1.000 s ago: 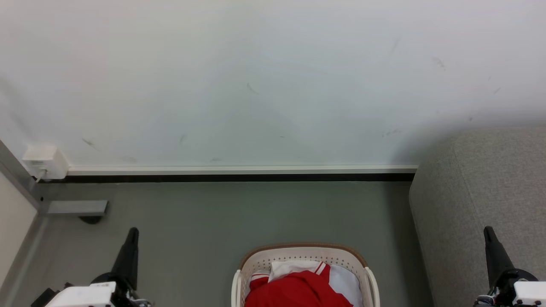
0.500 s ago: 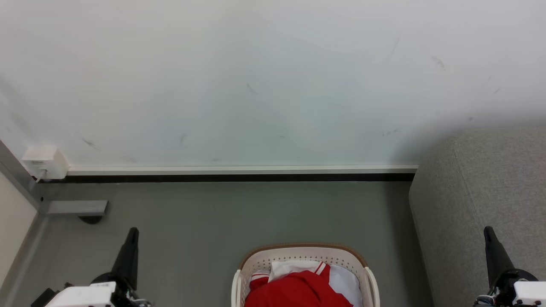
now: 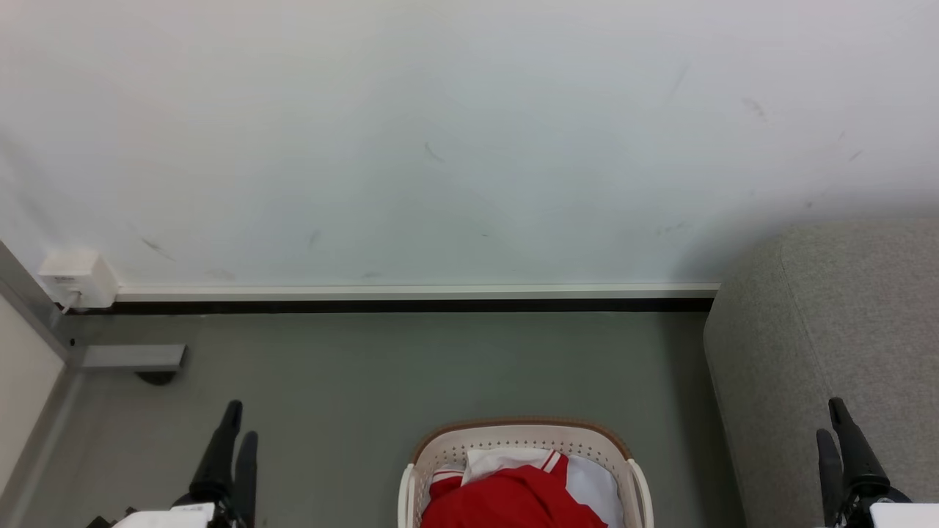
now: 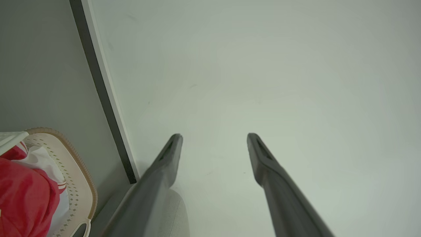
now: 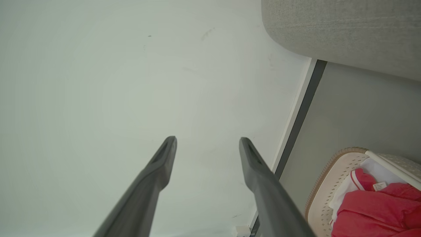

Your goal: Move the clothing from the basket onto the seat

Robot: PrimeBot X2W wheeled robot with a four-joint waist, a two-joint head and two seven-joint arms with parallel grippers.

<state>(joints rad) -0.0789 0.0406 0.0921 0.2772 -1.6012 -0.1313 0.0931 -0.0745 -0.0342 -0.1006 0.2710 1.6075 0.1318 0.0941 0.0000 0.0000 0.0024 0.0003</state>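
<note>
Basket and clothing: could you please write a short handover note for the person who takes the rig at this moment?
Left gripper: open, empty.
Right gripper: open, empty.
Clothing: red and white pieces lie in the basket, on the floor.
Seat: at the robot's right of the basket; no garment on the visible part.
Done: nothing yet.
To do: move all the clothing onto the seat.

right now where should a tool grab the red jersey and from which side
Probably the raised, bunched fold on top of the red jersey, coming straight down from above: it lies heaped over the white garment, and the basket hems in its sides.
</note>
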